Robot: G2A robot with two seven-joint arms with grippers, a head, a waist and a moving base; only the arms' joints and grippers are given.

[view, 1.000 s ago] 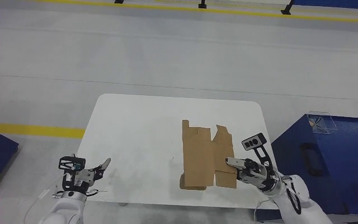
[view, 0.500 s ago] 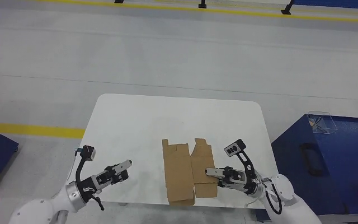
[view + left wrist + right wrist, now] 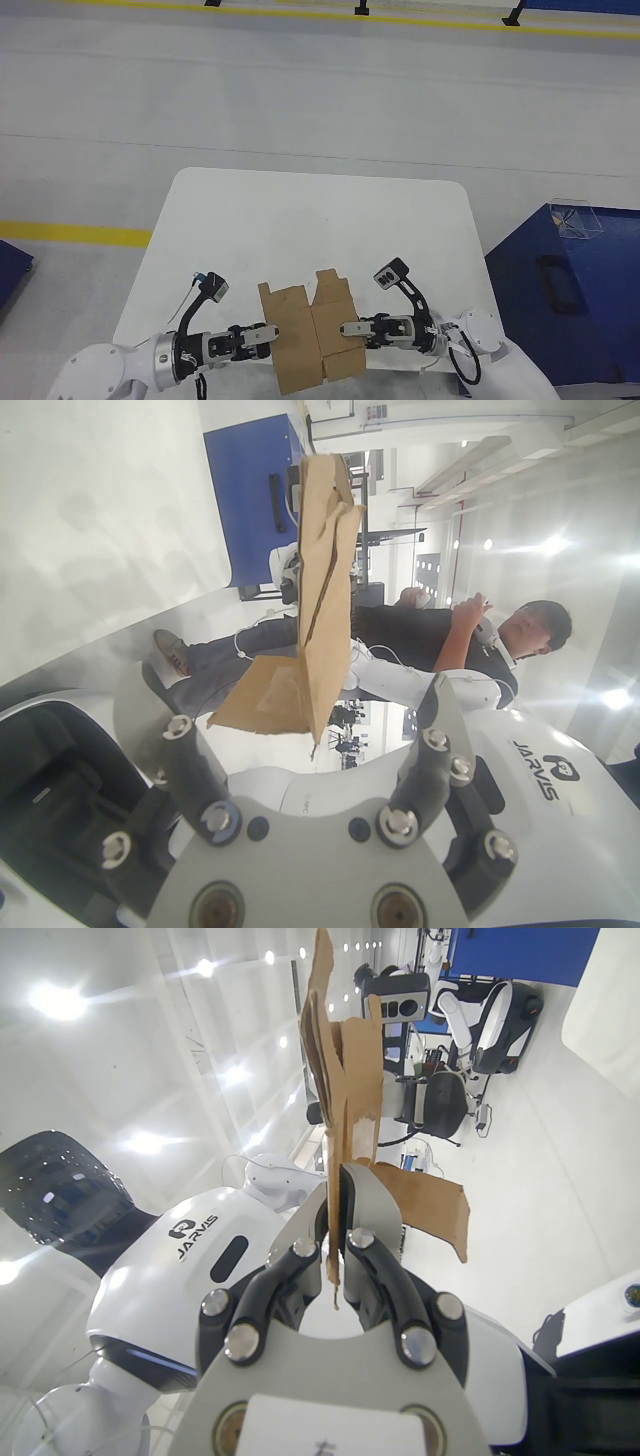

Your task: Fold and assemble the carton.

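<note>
Right tool [image 3: 345, 329] pinching flat brown cardboard carton [image 3: 308, 325] by its edge, steadying it; left tool [image 3: 267, 334] spread beside opposite edge, probably to grip.

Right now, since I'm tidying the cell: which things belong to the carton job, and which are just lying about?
Job: carton; right gripper, jaws shut on it; left gripper, jaws open at its edge.
Lying about: blue cabinet; clear box on it.
</note>
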